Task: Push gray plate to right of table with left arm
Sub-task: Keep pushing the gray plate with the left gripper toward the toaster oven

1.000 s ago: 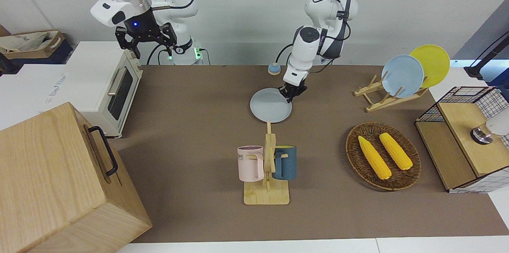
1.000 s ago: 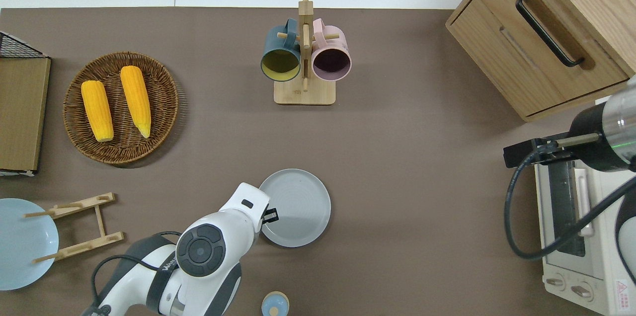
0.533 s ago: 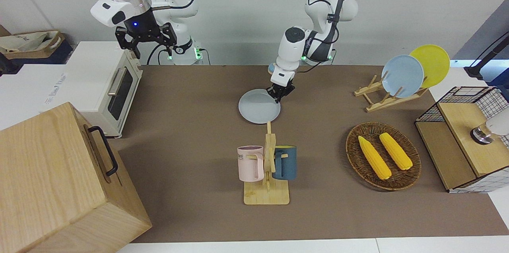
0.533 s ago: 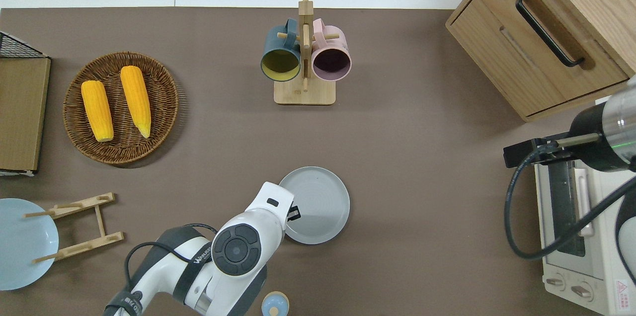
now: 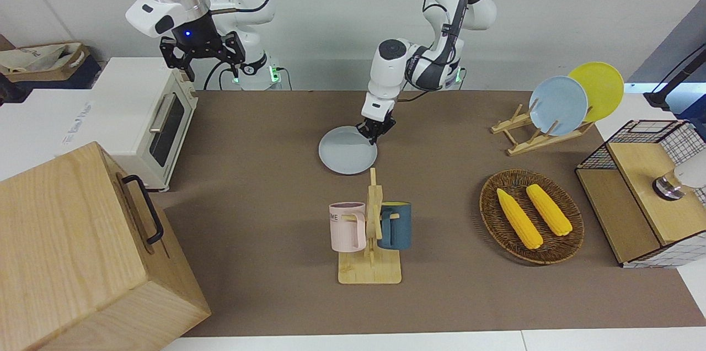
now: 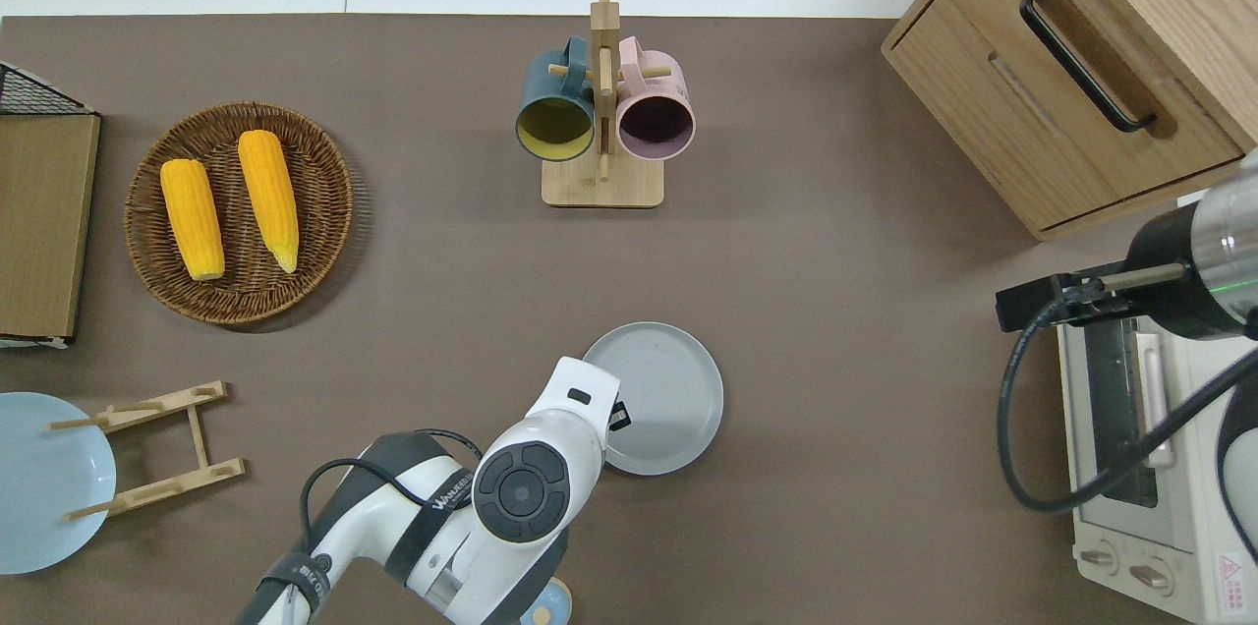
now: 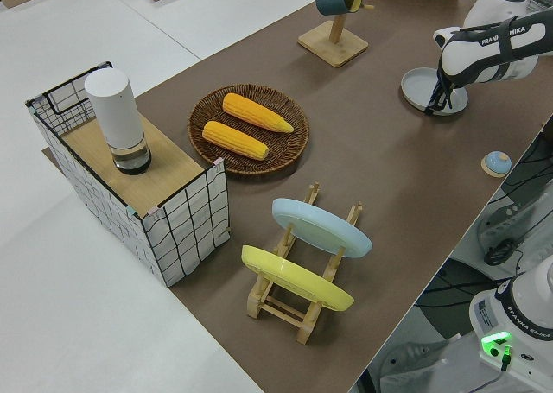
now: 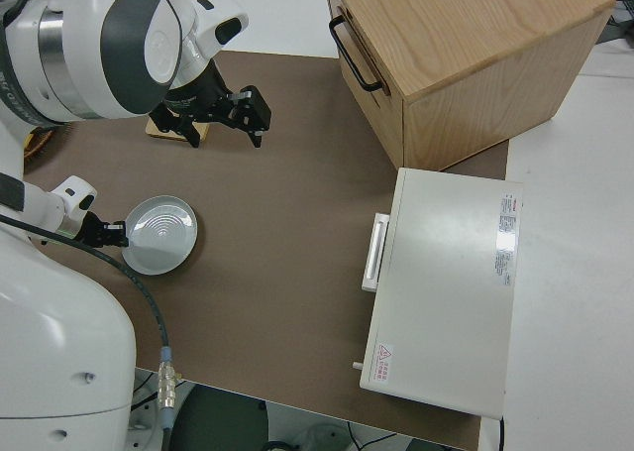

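The gray plate (image 5: pixel 346 152) (image 6: pixel 668 397) (image 7: pixel 429 87) (image 8: pixel 161 235) lies flat on the brown table (image 5: pixel 265 130) (image 6: pixel 835 330), near the middle and nearer to the robots than the mug rack. My left gripper (image 5: pixel 373 132) (image 6: pixel 618 417) (image 7: pixel 437 104) (image 8: pixel 107 235) is down at the plate's rim, on the side toward the left arm's end of the table. The arm's wrist hides part of that rim in the overhead view. My right gripper (image 5: pixel 203 59) (image 8: pixel 222 122) is parked and open, holding nothing.
A wooden mug rack (image 5: pixel 370 262) (image 6: pixel 602 188) carries a pink and a blue mug. Toward the right arm's end stand a white toaster oven (image 5: pixel 138 113) and a big wood box (image 5: pixel 83 251). Toward the left arm's end are a corn basket (image 5: pixel 488 202), a plate rack (image 5: pixel 524 138) and a wire crate (image 5: pixel 645 196).
The left gripper and the gray plate have slid together toward the right arm's end of the table. The right arm has not moved.
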